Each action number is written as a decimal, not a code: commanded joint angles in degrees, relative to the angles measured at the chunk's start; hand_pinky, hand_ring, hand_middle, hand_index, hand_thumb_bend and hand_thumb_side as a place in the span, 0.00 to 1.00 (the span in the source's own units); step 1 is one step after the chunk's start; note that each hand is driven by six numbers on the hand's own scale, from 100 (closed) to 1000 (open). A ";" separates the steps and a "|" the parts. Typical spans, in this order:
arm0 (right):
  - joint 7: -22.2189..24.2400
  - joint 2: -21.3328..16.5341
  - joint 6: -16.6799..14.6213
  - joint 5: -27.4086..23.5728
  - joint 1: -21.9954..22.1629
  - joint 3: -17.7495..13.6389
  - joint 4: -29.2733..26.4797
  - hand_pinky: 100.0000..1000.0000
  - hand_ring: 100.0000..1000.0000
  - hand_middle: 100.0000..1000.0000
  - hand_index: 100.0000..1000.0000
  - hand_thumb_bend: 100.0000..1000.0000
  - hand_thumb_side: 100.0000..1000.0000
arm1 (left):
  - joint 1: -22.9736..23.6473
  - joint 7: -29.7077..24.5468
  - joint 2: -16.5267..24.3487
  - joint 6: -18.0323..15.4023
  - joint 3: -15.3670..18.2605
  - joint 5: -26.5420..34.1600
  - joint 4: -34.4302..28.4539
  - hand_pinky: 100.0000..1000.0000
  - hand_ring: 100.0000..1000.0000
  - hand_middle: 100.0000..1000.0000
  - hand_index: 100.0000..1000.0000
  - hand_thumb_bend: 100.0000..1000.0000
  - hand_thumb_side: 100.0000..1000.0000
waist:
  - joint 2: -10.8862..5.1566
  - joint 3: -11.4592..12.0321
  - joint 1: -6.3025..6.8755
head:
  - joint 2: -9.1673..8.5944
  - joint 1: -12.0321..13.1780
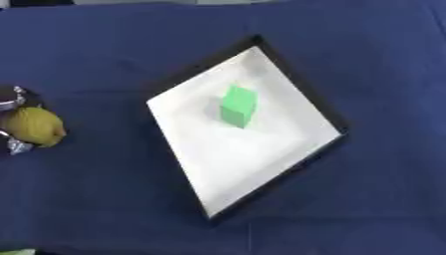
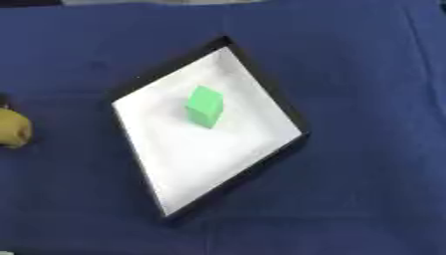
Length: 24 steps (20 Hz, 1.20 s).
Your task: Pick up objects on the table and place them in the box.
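Observation:
A yellow lemon [image 1: 35, 126] shows at the far left edge, over the blue cloth. Black and silver parts of my left hand [image 1: 12, 97] appear just above and below it, with fingers curled round the fruit; most of the hand is cut off by the edge. A shallow white box [image 1: 235, 154] with a dark rim lies askew in the middle, corner pointing away. A green cube [image 1: 237, 105] sits inside it, toward the far half. The lemon is well left of the box. My right hand shows in neither view.
A dark blue cloth [image 1: 375, 199] covers the whole table. A small pale green thing [image 1: 17, 252] peeks in at the bottom left corner. A light strip [image 1: 174, 1] runs along the far edge.

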 commanded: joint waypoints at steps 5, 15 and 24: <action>-0.25 -2.12 -0.38 0.17 -0.53 -0.38 -0.35 1.00 1.00 0.99 0.87 0.00 0.41 | -4.47 2.89 6.04 3.19 4.99 5.88 -12.64 0.63 0.63 0.55 0.59 0.22 0.00 | -1.13 0.70 -0.55 | 0.18 -0.86; -0.30 -2.18 -0.21 -0.40 -1.24 -0.06 -0.53 1.00 1.00 0.99 0.87 0.00 0.41 | -22.75 1.76 -0.07 4.88 0.88 11.73 -14.11 0.61 0.58 0.51 0.54 0.16 0.00 | -2.45 0.94 -0.55 | 0.18 -2.53; -1.06 -1.80 -0.02 -1.22 -2.14 -0.43 -0.53 1.00 1.00 0.99 0.87 0.00 0.41 | -38.09 -1.30 -15.16 0.94 -5.23 7.75 -6.92 0.61 0.57 0.51 0.53 0.26 0.00 | -3.75 1.43 -1.04 | 0.18 -2.37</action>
